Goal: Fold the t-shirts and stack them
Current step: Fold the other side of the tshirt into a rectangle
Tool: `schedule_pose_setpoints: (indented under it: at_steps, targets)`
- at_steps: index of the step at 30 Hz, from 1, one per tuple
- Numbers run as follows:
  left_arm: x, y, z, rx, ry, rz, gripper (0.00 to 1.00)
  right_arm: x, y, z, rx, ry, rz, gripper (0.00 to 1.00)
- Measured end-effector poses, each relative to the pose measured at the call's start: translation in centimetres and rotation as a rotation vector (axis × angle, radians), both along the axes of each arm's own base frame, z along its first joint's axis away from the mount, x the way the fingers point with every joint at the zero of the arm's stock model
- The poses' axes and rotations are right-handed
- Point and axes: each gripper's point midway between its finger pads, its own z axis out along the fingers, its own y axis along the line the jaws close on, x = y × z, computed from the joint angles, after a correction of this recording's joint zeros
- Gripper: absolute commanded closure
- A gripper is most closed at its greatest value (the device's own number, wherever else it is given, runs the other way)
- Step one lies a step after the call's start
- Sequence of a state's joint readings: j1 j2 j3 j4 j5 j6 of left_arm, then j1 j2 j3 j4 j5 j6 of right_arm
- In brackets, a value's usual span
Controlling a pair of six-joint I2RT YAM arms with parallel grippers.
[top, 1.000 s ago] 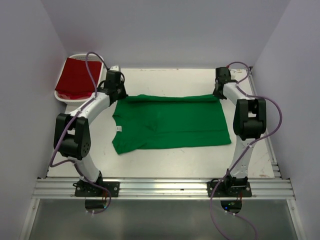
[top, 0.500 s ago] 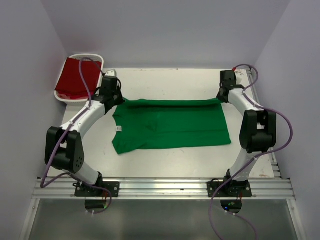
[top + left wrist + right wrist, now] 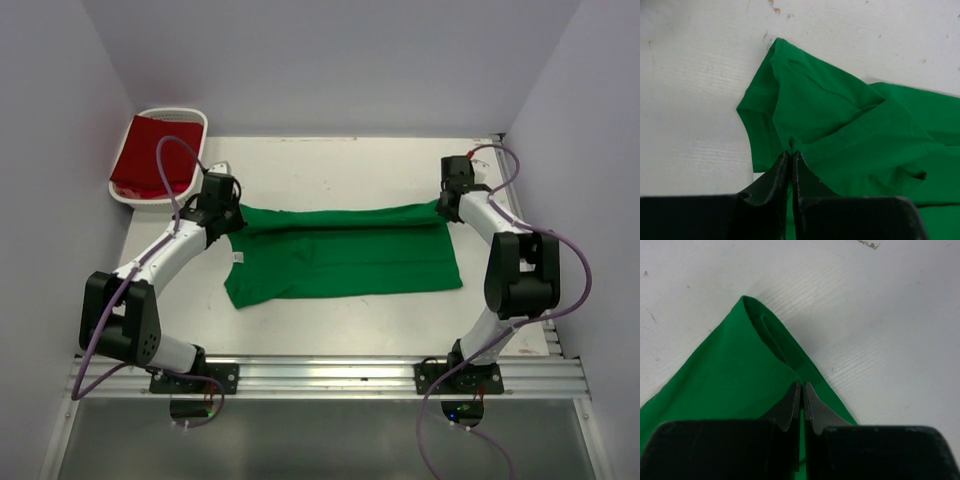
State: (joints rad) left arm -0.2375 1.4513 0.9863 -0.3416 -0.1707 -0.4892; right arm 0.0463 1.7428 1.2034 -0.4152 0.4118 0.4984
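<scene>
A bright green t-shirt (image 3: pixel 345 260) lies spread across the middle of the table, its far edge lifted and stretched between both grippers. My left gripper (image 3: pixel 232 214) is shut on the shirt's far left corner; the left wrist view shows the cloth (image 3: pixel 840 125) pinched at the fingertips (image 3: pixel 791 154). My right gripper (image 3: pixel 445 205) is shut on the far right corner; the right wrist view shows the folded green hem (image 3: pixel 740 370) caught between the fingers (image 3: pixel 801 386). A dark red t-shirt (image 3: pixel 150 155) lies in the white basket (image 3: pixel 195 118) at the far left.
The basket stands at the table's far left corner against the side wall. Purple-grey walls close in the table on three sides. The aluminium rail (image 3: pixel 330 375) with both arm bases runs along the near edge. A small white neck label (image 3: pixel 238 257) shows on the shirt's left edge.
Both grippers have pulled the shirt's far edge towards the near side, over the shirt. The shirt's visible area has become narrower from front to back.
</scene>
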Motion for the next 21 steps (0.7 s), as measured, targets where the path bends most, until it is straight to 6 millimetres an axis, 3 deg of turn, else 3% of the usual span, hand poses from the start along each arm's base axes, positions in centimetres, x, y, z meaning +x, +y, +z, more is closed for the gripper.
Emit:
schedule_pose_setpoints:
  at_steps: [12,21]
  targets:
    - [-3.9,0.6,-4.4,0.028,0.118,0.023,1.00,-2.8,-0.1,-0.2,0.004,0.006,-0.009,1.00]
    - [-4.1,0.9,-5.7,0.040,0.149,0.045,1.00,-3.6,-0.1,-1.3,0.010,0.030,-0.013,1.00]
